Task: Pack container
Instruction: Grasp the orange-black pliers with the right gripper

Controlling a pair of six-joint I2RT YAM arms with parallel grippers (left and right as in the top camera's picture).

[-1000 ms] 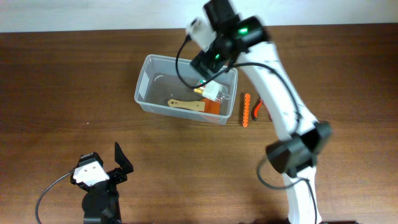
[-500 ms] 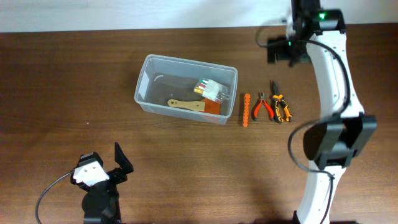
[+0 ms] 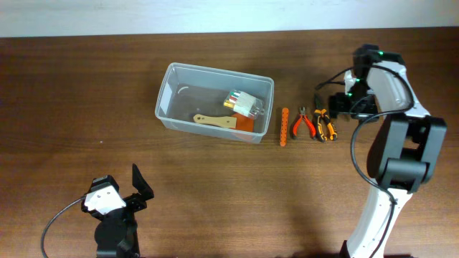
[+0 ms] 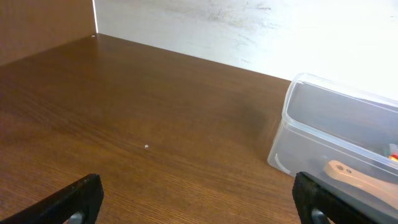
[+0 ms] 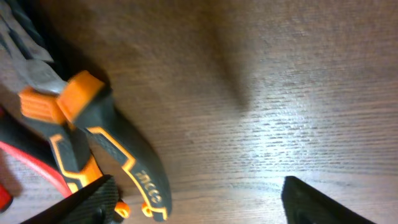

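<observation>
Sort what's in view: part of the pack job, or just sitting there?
Job: container; orange strip, red pliers and orange-black pliers on the table beside it, likely still to pack; right tool, open, near the pliers.
Sitting: wooden spatula and small clear box, already inside; left tool, open, far off.

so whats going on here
A two-arm robot is packing hand tools into the clear container. A small box of coloured bits and a wooden-handled tool are already inside. The right gripper is open and empty, low over the black-and-orange pliers on the table. Red-handled pliers and an orange stick lie beside them, not yet packed. The left gripper is open, away from everything.
</observation>
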